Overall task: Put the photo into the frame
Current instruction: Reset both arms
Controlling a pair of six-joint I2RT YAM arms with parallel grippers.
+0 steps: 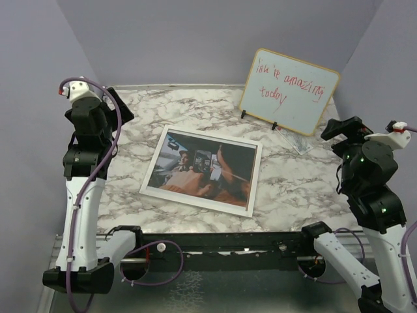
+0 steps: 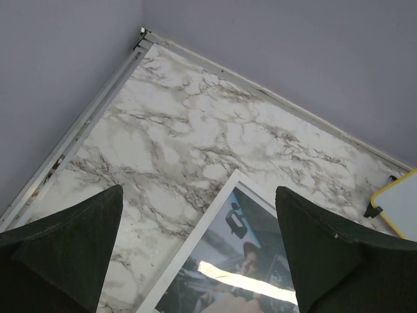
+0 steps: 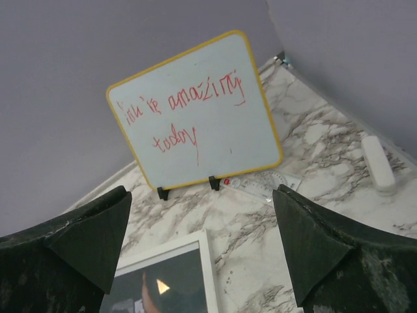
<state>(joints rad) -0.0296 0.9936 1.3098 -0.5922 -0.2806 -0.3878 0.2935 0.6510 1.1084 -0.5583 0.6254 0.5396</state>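
Note:
The photo (image 1: 202,168), a dark glossy print with orange-brown figures, lies flat mid-table. A thin white rail surrounds it and looks like the frame (image 1: 256,181), white face up. I cannot tell whether a pane covers the print. My left gripper (image 1: 119,108) is open and empty, raised above the table left of the photo. Its view shows the photo's corner (image 2: 241,261) and the rail (image 2: 187,248) below the fingers (image 2: 71,241). My right gripper (image 1: 342,128) is open and empty, raised at the right. Its view shows the photo (image 3: 163,287) and rail (image 3: 210,274).
A wood-rimmed whiteboard (image 1: 288,90) with red writing stands at the back right, also in the right wrist view (image 3: 195,111). A clear ruler (image 1: 296,142) lies in front of it. A white eraser (image 3: 378,163) lies near the right wall. Purple walls enclose the marble table (image 1: 293,189).

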